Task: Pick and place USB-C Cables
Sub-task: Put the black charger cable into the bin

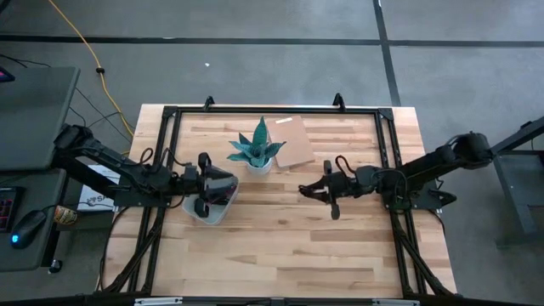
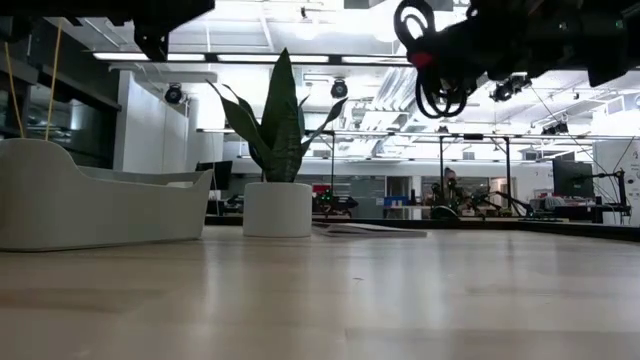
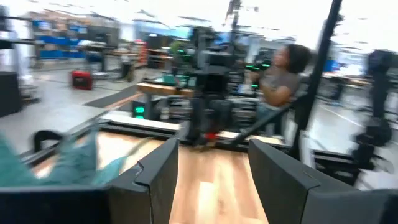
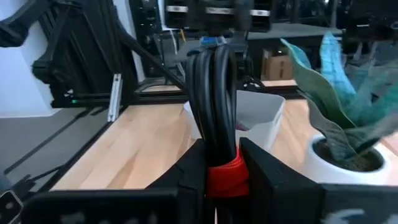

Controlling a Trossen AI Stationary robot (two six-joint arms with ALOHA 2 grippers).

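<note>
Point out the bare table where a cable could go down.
The near table in front of both arms is bare. Crowded: the white bin under the left gripper, potted plant, cardboard sheet, and the right gripper holding the black-and-red cable.

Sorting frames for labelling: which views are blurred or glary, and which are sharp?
Left wrist view: motion-smeared throughout, with washed-out ceiling light. Right wrist view: black cable with red band fairly sharp, plant soft. Low view: bright ceiling lights backlight the plant. High view: even, sharp.
</note>
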